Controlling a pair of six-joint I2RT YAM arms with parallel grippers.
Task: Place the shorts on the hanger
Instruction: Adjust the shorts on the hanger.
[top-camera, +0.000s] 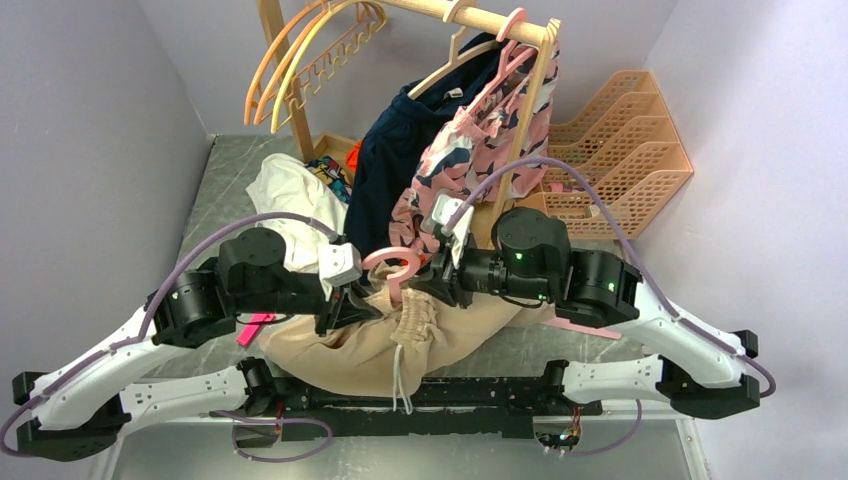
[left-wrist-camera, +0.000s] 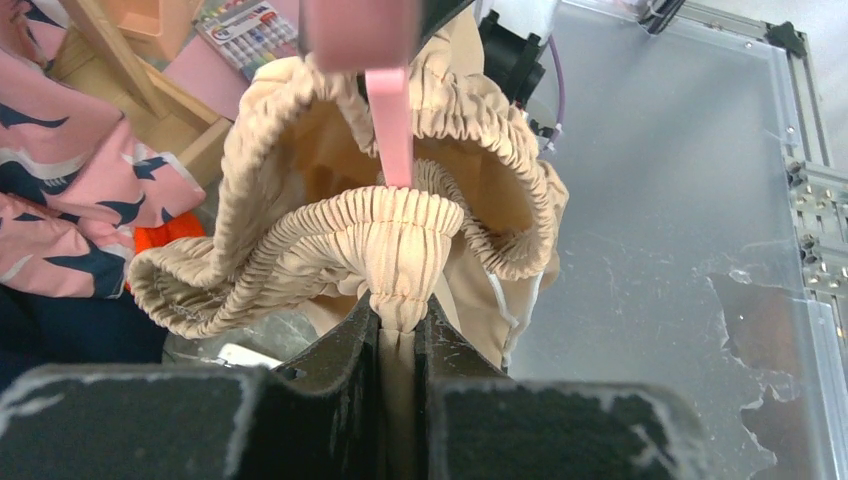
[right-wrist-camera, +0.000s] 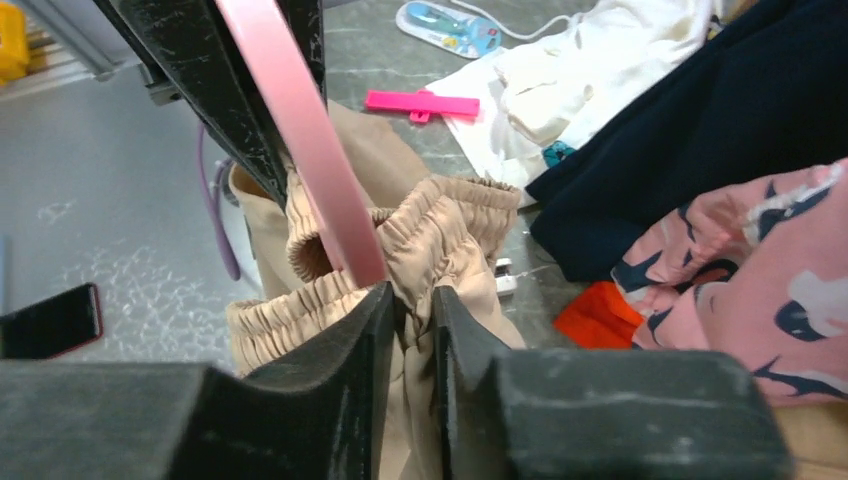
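Overhead, we note the shorts (top-camera: 380, 345) held up off the table (top-camera: 230, 180) between both arms, with the hanger (top-camera: 392, 262) hook just above them. We cannot tell what the orange rack (top-camera: 620, 150) holds.

Left wrist: the left gripper (left-wrist-camera: 400, 325) is pinched tight on the waistband.

Right wrist: the right gripper (right-wrist-camera: 412, 310) is nearly closed, loosening around the shorts beside the hanger.

Left tool (left-wrist-camera: 397, 322) and right tool (right-wrist-camera: 412, 302) face each other, the left clamped, the right opening.

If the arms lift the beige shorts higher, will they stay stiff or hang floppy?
Probably floppy: the shorts sag in soft folds below where they are pinched. The gathered waistband bunches up, so it likely stretches. Probably light, since the fabric looks thin.
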